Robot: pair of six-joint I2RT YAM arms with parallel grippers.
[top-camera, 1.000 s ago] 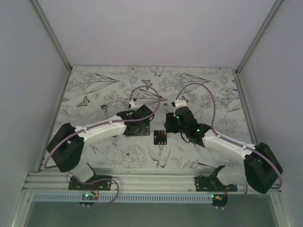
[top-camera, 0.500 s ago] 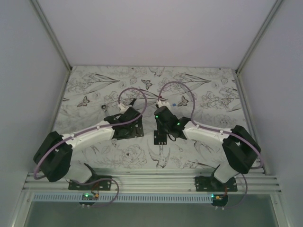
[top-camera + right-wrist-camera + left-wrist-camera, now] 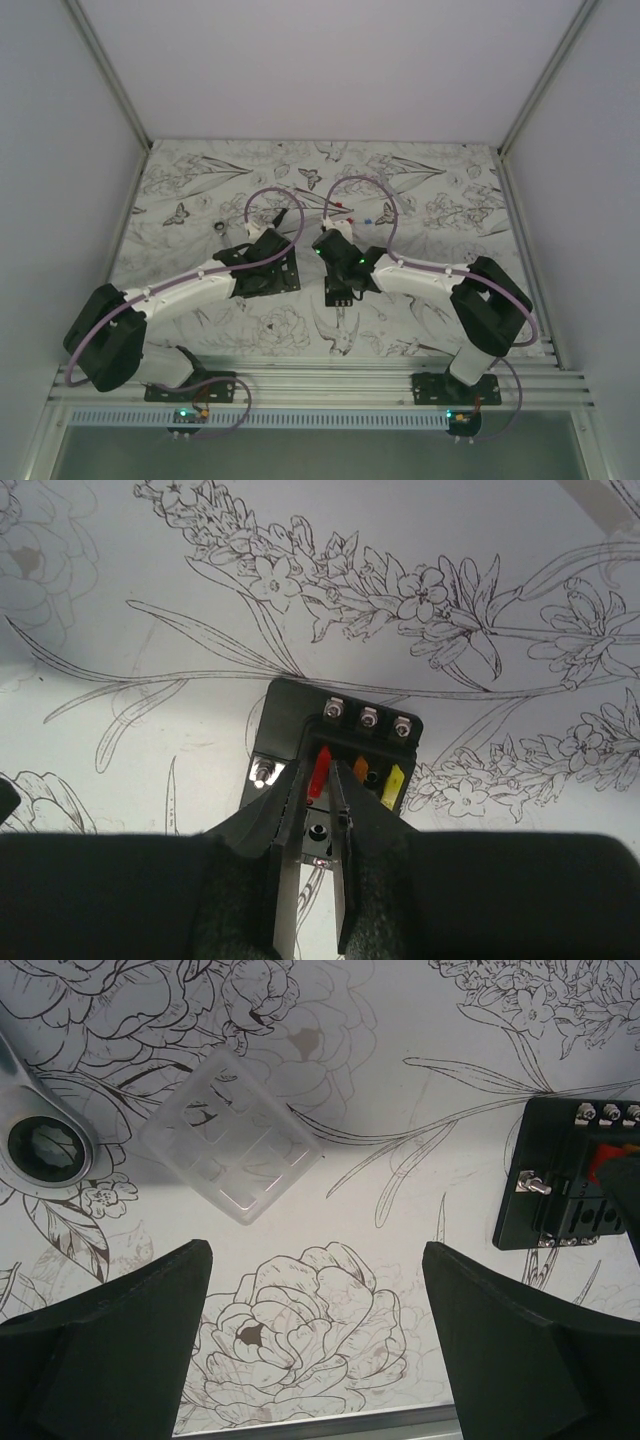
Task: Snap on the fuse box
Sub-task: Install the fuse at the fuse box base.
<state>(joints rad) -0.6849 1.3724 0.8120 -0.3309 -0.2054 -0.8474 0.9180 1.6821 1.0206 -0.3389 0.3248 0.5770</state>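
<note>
The fuse box (image 3: 341, 291) is a small black block on the flowered table; it also shows in the left wrist view (image 3: 565, 1175) and the right wrist view (image 3: 345, 735). Its slots hold a red fuse (image 3: 319, 771), an orange one and a yellow one. My right gripper (image 3: 320, 780) is over the box's near side, its jaws narrowed onto the red fuse; from above it sits over the box (image 3: 338, 272). My left gripper (image 3: 315, 1330) is open and empty, left of the box (image 3: 268, 268).
A clear plastic cover (image 3: 232, 1145) lies on the table ahead of my left gripper. A metal ratchet head (image 3: 40, 1145) is at the far left. Small red (image 3: 345, 207) and blue (image 3: 368, 217) loose fuses lie farther back. A metal rail runs along the near table edge (image 3: 320, 380).
My right arm has swung left and brought its gripper over the fuse box. My left arm has drawn back a little to the left and nearer.
</note>
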